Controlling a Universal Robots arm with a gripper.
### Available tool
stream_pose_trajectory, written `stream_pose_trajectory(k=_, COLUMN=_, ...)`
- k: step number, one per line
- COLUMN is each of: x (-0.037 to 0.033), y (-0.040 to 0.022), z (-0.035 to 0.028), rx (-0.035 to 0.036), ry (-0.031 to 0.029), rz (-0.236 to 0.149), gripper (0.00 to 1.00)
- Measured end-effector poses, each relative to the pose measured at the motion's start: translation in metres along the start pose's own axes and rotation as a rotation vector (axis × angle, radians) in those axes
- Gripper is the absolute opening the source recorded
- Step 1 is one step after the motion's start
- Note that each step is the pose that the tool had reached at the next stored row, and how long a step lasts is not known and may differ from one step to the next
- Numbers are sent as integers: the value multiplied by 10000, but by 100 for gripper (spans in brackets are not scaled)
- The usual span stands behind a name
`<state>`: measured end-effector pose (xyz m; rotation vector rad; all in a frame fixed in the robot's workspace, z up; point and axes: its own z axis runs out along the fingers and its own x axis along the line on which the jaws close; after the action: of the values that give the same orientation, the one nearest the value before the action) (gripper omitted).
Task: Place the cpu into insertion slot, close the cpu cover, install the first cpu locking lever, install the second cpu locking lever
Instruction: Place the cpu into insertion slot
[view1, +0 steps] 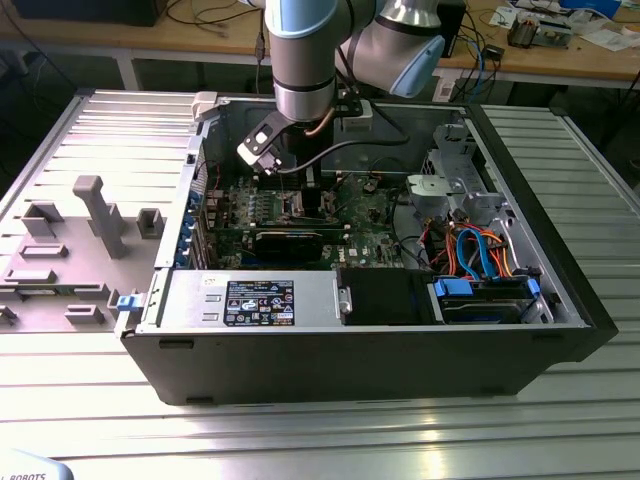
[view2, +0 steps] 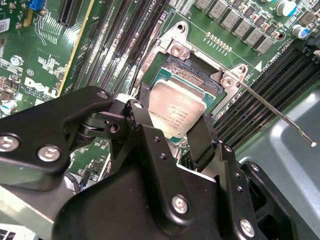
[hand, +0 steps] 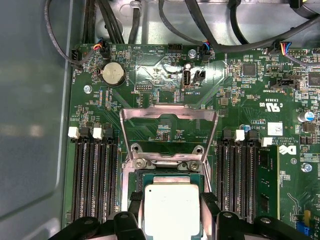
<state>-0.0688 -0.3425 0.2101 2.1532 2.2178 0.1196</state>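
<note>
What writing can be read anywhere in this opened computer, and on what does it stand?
I quote none with confidence.
White lettering across the green motherboard: too small.
Small white label on that board: too small.
Engraving on the small square silver-grey cpu, clamped in the black gripper: too faint.
Black-and-white sticker on the silver metal box: too small.

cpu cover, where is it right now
In the first wrist view the cpu cover is flipped open, hinged at the edge of the insertion slot, between two banks of black RAM slots, beyond the cpu held by the gripper.
</note>
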Motion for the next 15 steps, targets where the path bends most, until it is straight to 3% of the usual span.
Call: stream_pose_trajectory(k=15, x=4, y=-27, z=9, rx=-2, ry=-11, rz=134, gripper=54)
